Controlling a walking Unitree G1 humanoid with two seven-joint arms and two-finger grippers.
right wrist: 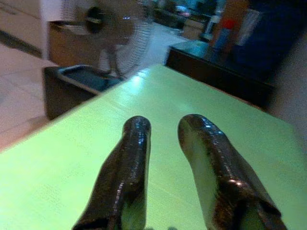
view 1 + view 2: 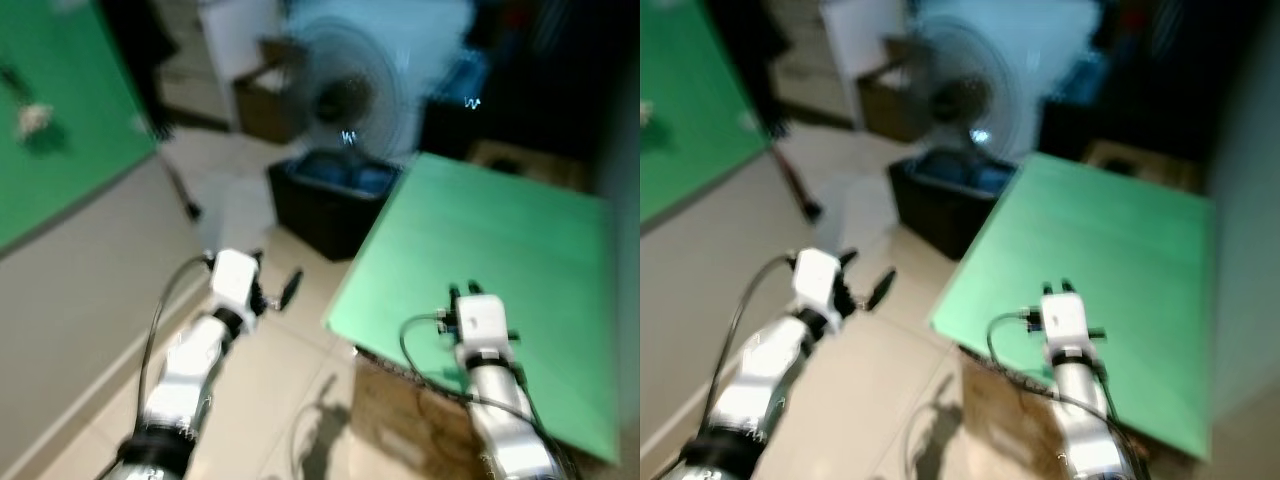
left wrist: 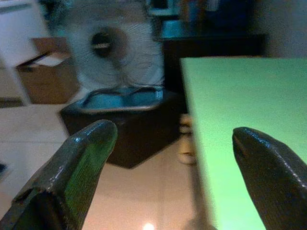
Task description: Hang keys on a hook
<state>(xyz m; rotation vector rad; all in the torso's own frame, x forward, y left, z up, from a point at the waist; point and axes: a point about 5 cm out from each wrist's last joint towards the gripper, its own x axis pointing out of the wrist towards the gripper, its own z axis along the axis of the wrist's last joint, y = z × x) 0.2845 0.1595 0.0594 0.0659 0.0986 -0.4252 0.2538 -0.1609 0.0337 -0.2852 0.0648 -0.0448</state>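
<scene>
1. The head views were blurred. They showed a green bench [image 2: 500, 260] on the robot's right, a tiled floor [image 2: 270, 380] in the middle, and on the left a wall with a green panel [image 2: 60, 120].
2. The left claw [image 2: 280, 290] hung over the floor, just beside the near corner of the bench. Its two black fingers [image 3: 86, 158] were spread wide, with nothing between them.
3. The right claw [image 1: 163, 143] was above the bench top. Its fingers were close together with a narrow gap, and they pinched nothing.
4. The keys and the hook could not be made out. A small pale thing [image 2: 32, 118] sat on the green panel, too blurred to name.
5. Behind the bench stood a fan [image 2: 345, 95] and a dark bin [image 2: 330, 200].
6. If that pale thing is the hook, it lay far up and to the left, so the left arm was nearer; this is only a judgement. The keys probably have to be found first.
</scene>
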